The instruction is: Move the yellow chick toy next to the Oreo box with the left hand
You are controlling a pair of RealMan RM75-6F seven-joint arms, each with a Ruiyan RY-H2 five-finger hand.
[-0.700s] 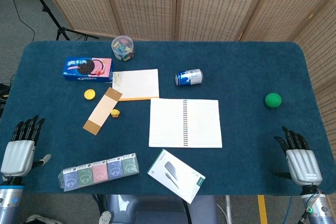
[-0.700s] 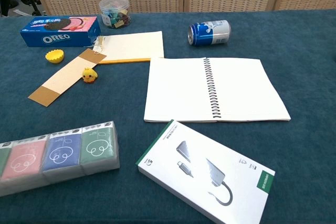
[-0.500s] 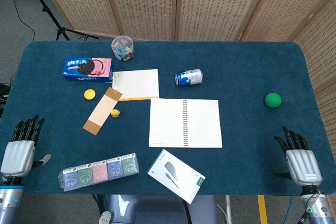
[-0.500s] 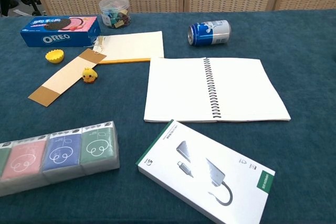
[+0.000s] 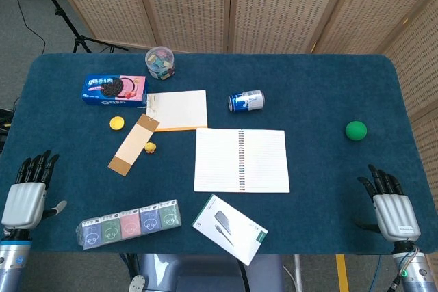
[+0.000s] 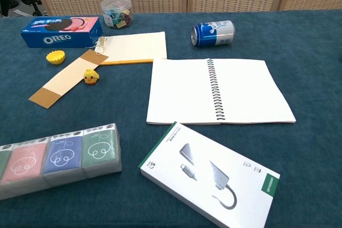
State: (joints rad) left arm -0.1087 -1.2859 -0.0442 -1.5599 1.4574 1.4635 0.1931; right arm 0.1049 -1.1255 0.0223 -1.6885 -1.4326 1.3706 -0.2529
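Note:
The small yellow chick toy [image 5: 150,147] [image 6: 90,76] stands on the blue table beside a tan cardboard strip [image 5: 133,145]. The Oreo box [image 5: 114,89] [image 6: 61,30] lies flat at the far left, well behind the chick. My left hand [image 5: 27,193] hovers at the near left edge of the table, fingers apart and holding nothing, far from the chick. My right hand [image 5: 391,208] hovers at the near right edge, open and empty. Neither hand shows in the chest view.
A yellow cup-shaped piece [image 5: 117,123] lies between the chick and the Oreo box. Also here: a jar of clips [image 5: 160,62], a notepad [image 5: 177,109], an open spiral notebook [image 5: 241,160], a blue can [image 5: 246,100], a green ball [image 5: 356,130], a tissue multipack [image 5: 129,224], a white adapter box [image 5: 229,228].

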